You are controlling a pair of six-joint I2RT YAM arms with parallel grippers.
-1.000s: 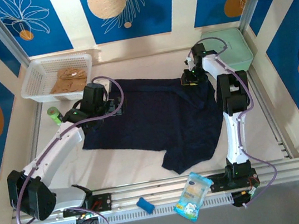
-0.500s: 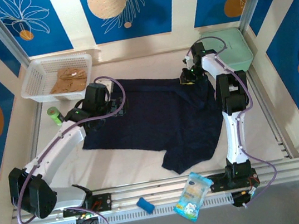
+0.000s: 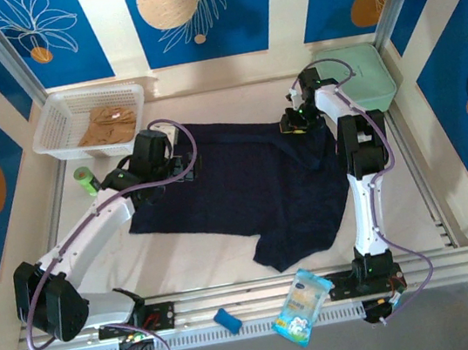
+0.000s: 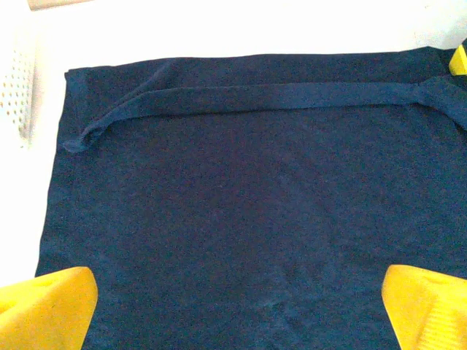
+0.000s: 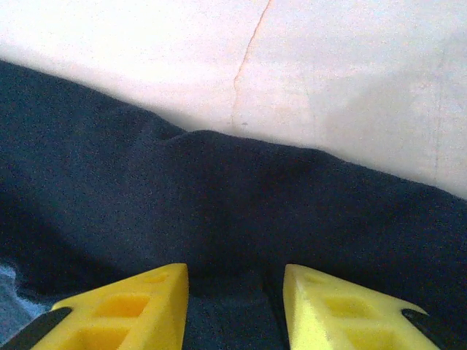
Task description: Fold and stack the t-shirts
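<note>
A large dark navy t-shirt (image 3: 245,186) lies spread over the middle of the table, with a folded strip along its far edge (image 4: 277,95). A tan t-shirt (image 3: 107,123) lies in the white basket (image 3: 54,118) at the far left. My left gripper (image 3: 181,161) hovers over the navy shirt's left part, wide open (image 4: 241,299), with nothing between the yellow fingers (image 4: 51,306). My right gripper (image 3: 295,126) sits at the shirt's far right edge. Its fingers (image 5: 131,306) stand partly apart (image 5: 235,292) on the navy cloth (image 5: 233,204), near the hem.
A mint-green case (image 3: 365,76) stands at the far right corner, just behind the right arm. A green cylinder (image 3: 85,178) lies left of the shirt. A blue object (image 3: 227,319) and a snack packet (image 3: 304,305) rest on the near rail.
The left gripper has shifted slightly farther and to the right over the shirt. The right gripper has edged slightly left at the shirt's far edge.
</note>
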